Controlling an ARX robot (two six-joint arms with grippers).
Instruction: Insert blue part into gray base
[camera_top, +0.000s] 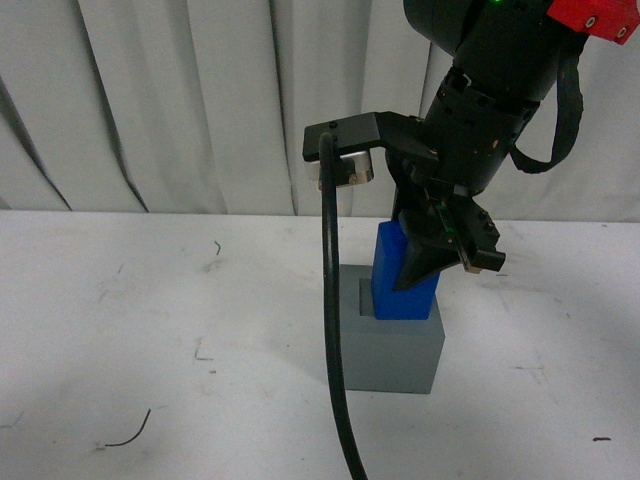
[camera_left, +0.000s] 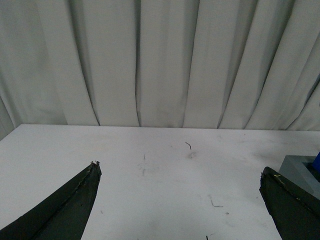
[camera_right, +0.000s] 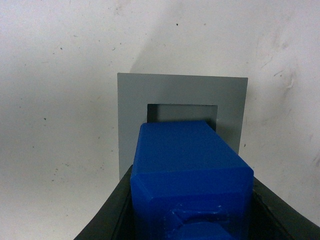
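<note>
In the front view a white table (camera_top: 120, 330) fills the lower part of the frame, with a pale curtain (camera_top: 180, 100) hanging behind it. A short dark thread (camera_top: 128, 438) lies on the table at the lower left. Near the middle, a black cable (camera_top: 330, 330) drops from a bracket to the bottom edge. Just right of it the gray base (camera_top: 385, 350) sits on the table. The blue part (camera_top: 395, 285) stands over the recess in the base's top, leaning a little, with a strip of the recess open on its left side. Its lower end is at the opening, but how deep it sits cannot be told. The right gripper (camera_top: 440, 268) comes down from the upper right of the frame, and its dark fingers close on the blue part.

In the left wrist view the left gripper (camera_left: 180, 170) is spread wide. One dark finger is at the lower left and the other at the lower right, with only bare table between them. A corner of the gray base (camera_left: 299, 171) shows at the right edge.

In the right wrist view the blue part (camera_right: 192, 170) fills the lower centre, clamped between two dark fingers (camera_right: 112, 217). Beyond it lies the gray base (camera_right: 131, 115), and the far end of the blue part covers the near edge of the square recess (camera_right: 182, 111).
</note>
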